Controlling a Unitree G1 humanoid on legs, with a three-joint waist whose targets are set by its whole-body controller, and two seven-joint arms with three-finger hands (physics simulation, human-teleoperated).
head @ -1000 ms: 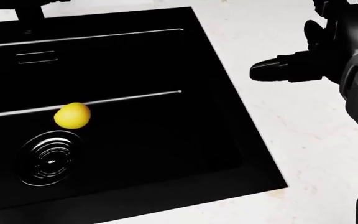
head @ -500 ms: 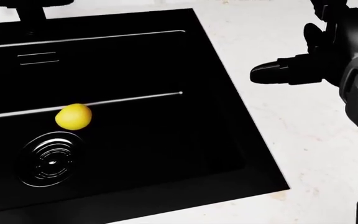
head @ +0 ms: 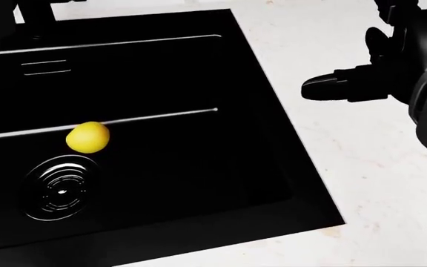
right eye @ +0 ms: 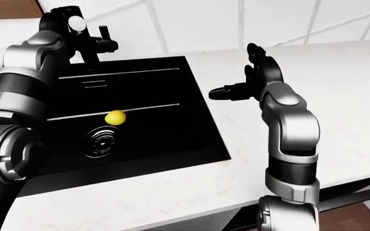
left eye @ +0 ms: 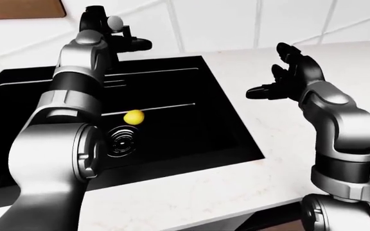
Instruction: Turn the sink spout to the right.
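Observation:
The black sink [left eye: 191, 77] is set in a white counter. Its black faucet [right eye: 92, 57] stands at the sink's top left edge. My left hand [left eye: 122, 42] is up at the faucet, and a short black part [left eye: 141, 44] sticks out to the right of it. Dark fingers and black faucet merge, so I cannot tell spout from fingers or whether the hand grips. My right hand [left eye: 281, 79] is open and empty, held above the counter to the right of the sink; it also shows in the head view [head: 347, 80].
A yellow lemon [head: 87, 137] lies in the basin just above the round drain [head: 59, 186]. The white counter [left eye: 339, 62] runs to the right of the sink and along the bottom. A white tiled wall [left eye: 236, 19] rises behind the faucet.
In the head view my left arm now darkens the top left edge more. The right hand has shifted slightly right. The lemon has not moved.

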